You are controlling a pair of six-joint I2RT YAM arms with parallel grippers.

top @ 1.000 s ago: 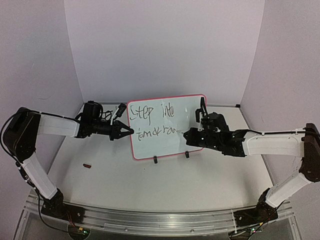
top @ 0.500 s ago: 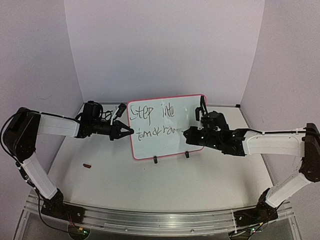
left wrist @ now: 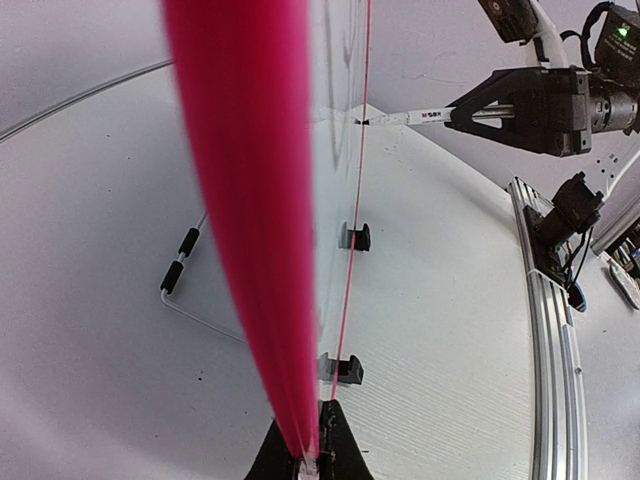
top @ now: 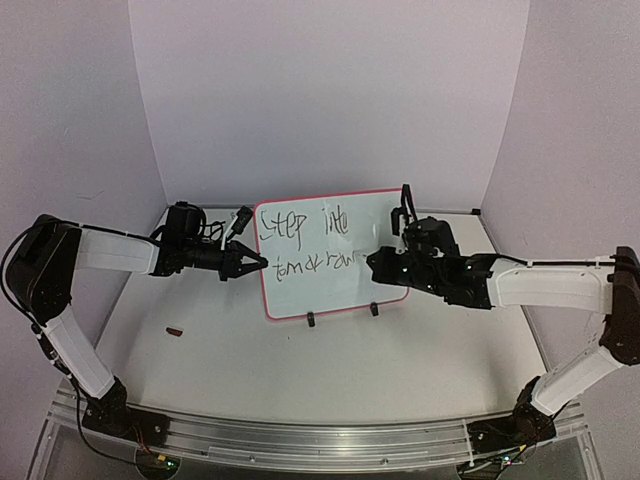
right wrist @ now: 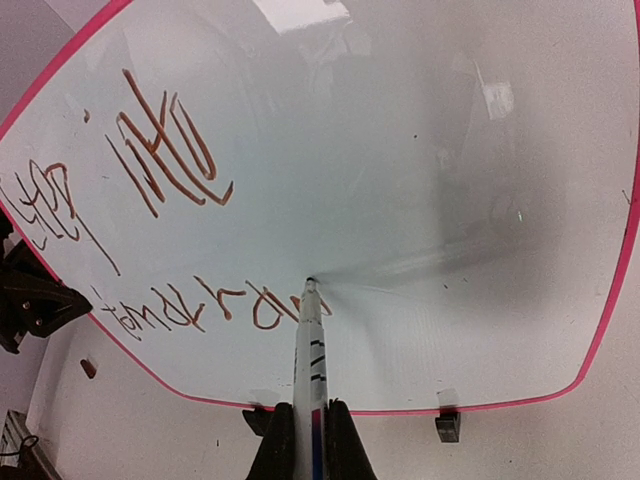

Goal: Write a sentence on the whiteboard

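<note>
Right gripper pinches a marker, tip on the whiteboard where the sentence ends; left gripper clamps its left edge; bare board at right.

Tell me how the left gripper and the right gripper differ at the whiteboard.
The left gripper clamps the pink left edge of the whiteboard; the right gripper holds a marker. The left gripper meets the board edge-on from the side; the right gripper faces its written side, marker tip touching the end of the second line of the sentence. Both have jaws shut on something.
</note>
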